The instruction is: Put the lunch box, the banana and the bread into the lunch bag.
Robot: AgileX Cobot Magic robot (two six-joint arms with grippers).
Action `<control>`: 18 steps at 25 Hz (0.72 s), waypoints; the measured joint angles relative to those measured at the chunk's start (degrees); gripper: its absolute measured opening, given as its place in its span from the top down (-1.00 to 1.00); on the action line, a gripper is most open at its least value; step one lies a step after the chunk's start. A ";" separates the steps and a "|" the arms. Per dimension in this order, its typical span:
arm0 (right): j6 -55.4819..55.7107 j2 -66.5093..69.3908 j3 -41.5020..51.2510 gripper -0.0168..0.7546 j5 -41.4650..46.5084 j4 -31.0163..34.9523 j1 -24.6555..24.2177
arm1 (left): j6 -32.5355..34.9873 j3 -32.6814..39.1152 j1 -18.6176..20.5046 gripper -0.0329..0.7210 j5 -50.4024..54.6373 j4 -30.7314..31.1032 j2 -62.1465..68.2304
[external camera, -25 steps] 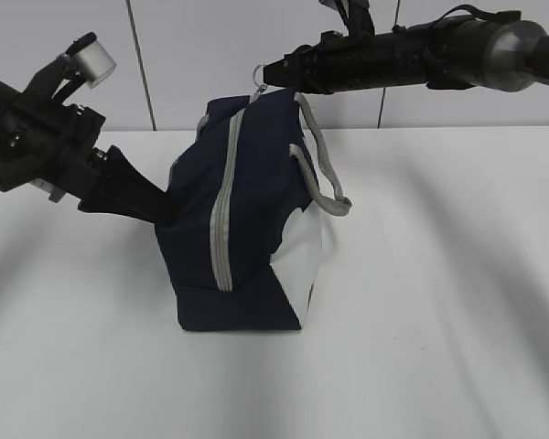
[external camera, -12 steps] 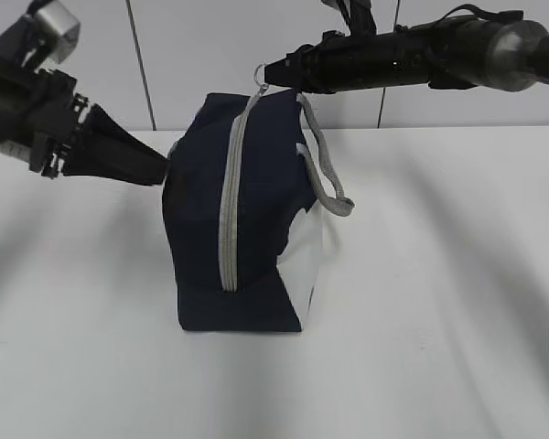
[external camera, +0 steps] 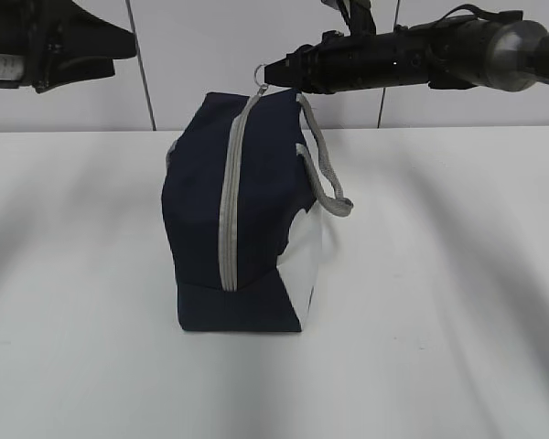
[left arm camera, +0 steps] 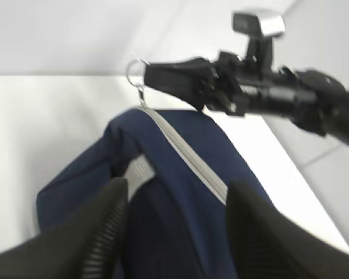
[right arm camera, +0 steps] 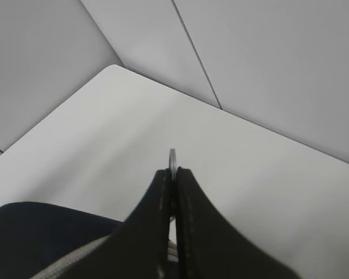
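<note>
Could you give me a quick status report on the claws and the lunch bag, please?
Right claw shut on the zipper ring. Left claw open, off to the left of the lunch bag, holding nothing. Bag upright on the table, zipper closed. Nothing in the way.

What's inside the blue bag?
Nothing inside shows: the lunch bag is zipped shut along its grey zipper. The right gripper pinches the ring pull at the top.

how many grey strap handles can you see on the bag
1. A grey strap handle loops down the right side of the lunch bag in the exterior view, above the white panel. A second may be hidden on the far side.
</note>
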 joint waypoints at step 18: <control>0.00 0.00 0.00 1.00 -0.15 0.00 0.00 | -0.20 -9.65 -8.38 -0.13 -6.68 -5.71 14.57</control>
